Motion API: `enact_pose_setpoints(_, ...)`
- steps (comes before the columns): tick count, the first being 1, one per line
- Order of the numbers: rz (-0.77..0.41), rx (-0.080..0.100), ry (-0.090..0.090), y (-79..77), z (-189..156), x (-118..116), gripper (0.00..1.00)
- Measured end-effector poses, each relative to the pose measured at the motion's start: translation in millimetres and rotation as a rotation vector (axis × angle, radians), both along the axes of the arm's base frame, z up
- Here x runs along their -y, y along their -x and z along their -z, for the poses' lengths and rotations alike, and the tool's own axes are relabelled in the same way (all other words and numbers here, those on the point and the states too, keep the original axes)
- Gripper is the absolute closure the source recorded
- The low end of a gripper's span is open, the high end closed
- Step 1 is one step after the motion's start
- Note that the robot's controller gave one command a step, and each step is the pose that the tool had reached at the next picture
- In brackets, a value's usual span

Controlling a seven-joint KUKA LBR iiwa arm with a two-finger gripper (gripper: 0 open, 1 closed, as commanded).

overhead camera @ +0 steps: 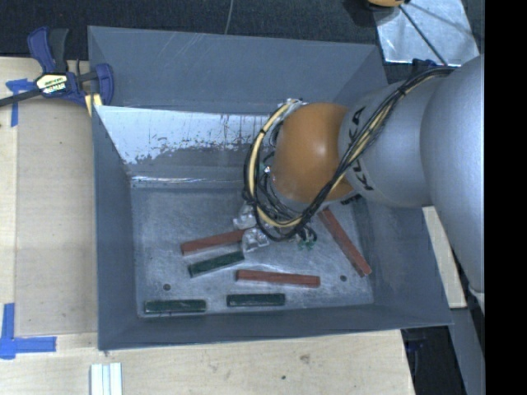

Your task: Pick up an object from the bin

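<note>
Gripper [252, 230] sits low at the right end of the flat reddish-brown stick [212, 243], mid-bin — clenched or released, cannot tell. The dark green stick [216, 262] lies just nearer — a pinch could snag both, or slip.

**Arm hides the middle of the bin**

The orange cover [309, 151] and its cables [265, 208] hide the floor of the bin [115, 220] beneath them and most of the end effector [254, 233]. The upper end of 1 red-brown stick [350, 253] on the right disappears under the cables. A small green bit [306, 241] beside them is too small to identify. The arm [412, 146] is cut off at the right.
</note>
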State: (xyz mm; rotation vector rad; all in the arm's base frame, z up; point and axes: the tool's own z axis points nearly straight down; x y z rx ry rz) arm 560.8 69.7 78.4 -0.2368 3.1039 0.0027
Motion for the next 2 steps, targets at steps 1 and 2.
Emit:
enact_pose_setpoints(1,0.000,0.000,0.000,0.0,0,0,1.00)
enact_pose_setpoints(2,-0.010,-0.024,0.004,4.0,-129,-20,1.00)
